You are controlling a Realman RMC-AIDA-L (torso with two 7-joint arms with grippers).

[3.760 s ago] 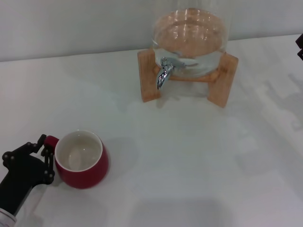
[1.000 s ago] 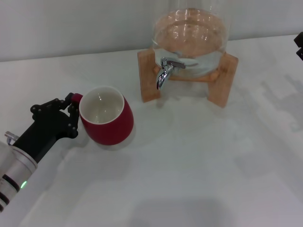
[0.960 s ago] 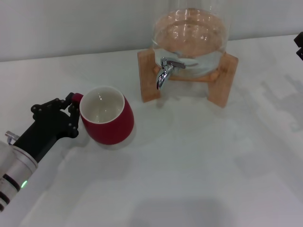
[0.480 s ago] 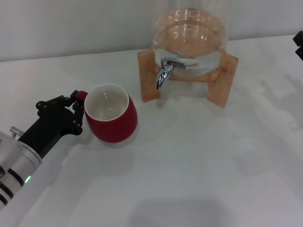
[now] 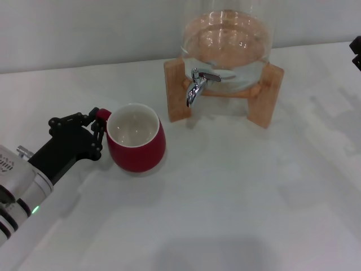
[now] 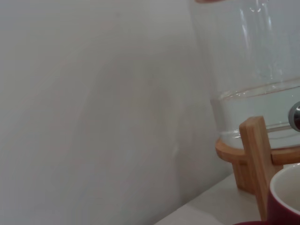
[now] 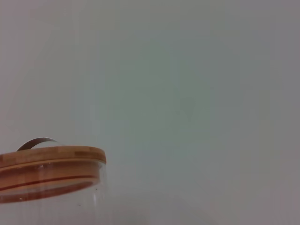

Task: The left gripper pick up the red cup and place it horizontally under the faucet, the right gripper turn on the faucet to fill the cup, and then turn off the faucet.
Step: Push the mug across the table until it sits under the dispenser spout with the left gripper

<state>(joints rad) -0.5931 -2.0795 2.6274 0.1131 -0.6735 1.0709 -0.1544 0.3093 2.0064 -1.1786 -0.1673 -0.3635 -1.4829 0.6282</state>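
Now the left hand [image 5: 93,129], at the left of the head frame, is clamped on the handle of the red cup [image 5: 136,145], mouth upward, left of centre and below-left of the faucet [image 5: 196,86]. At the right edge a sliver of the right hand [image 5: 356,52] shows; its fingers cannot be told.

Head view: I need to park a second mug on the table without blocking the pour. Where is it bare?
The white table is bare in front and to the right, below the wooden stand. It is crowded left of the chrome faucet, where the left gripper holds the squat dark-red cup. The right gripper sits at the far right edge.
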